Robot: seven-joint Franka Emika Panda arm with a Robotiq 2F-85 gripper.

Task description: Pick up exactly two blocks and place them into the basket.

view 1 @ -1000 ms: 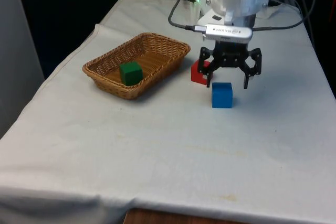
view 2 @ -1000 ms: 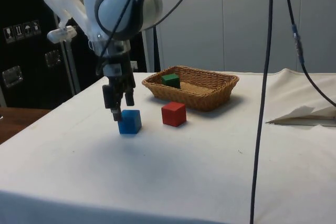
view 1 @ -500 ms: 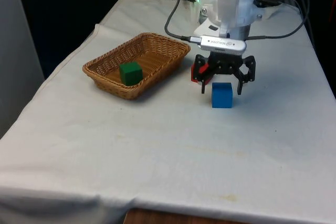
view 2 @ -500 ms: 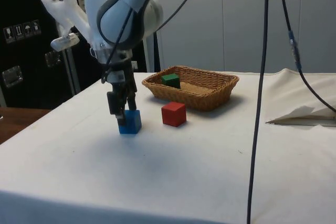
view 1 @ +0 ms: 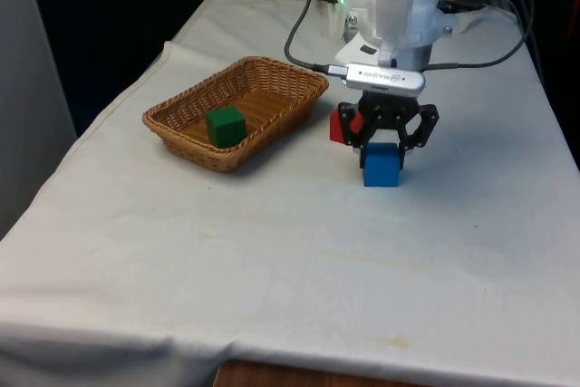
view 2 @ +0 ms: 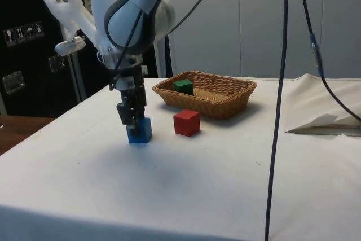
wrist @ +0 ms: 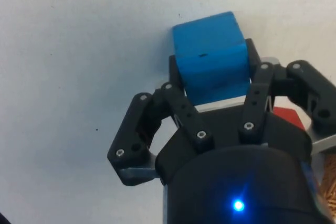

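The gripper (view 1: 384, 149) is clamped on the blue block (view 1: 381, 166), which sits on the cloth right of the wicker basket (view 1: 181, 124) with its green block (view 1: 225, 125). Lift straight up, clearing the red block (view 2: 186, 122) just behind.

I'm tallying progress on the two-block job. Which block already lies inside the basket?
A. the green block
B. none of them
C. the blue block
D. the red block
A: the green block sits inside the wicker basket, while the red block stands on the cloth beside it and the blue block is on the cloth between the fingers of the gripper.
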